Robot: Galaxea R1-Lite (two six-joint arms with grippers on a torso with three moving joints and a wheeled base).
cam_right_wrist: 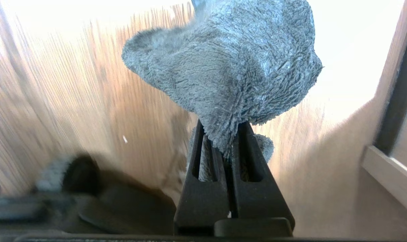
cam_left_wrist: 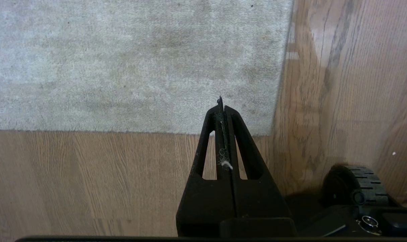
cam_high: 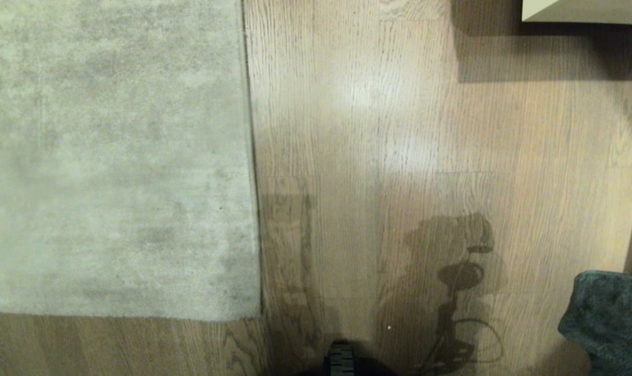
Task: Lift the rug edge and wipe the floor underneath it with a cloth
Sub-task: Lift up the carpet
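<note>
The rug lies flat on the left of the head view, its right edge running from far to near and its near corner just left of centre; the bare floor fills the rest. The cloth hangs at the near right, pinched in the clenched right tool, with most of its fuzzy bulk spilling past the tips. It looks soft, light and floppy, so it should drag and fold easily when pushed along the planks. The left tool is clenched on nothing, with a wisp of lint between its fingers, and hovers over the rug's near corner. The rug looks thin and limp but broad, so only a strip is likely to lift; the bound edge near that corner seems the best place to pinch, once the tool opens. A pale piece of furniture sits at the far right, well apart, and the base's wheel stands near the corner, close to any sweep there
</note>
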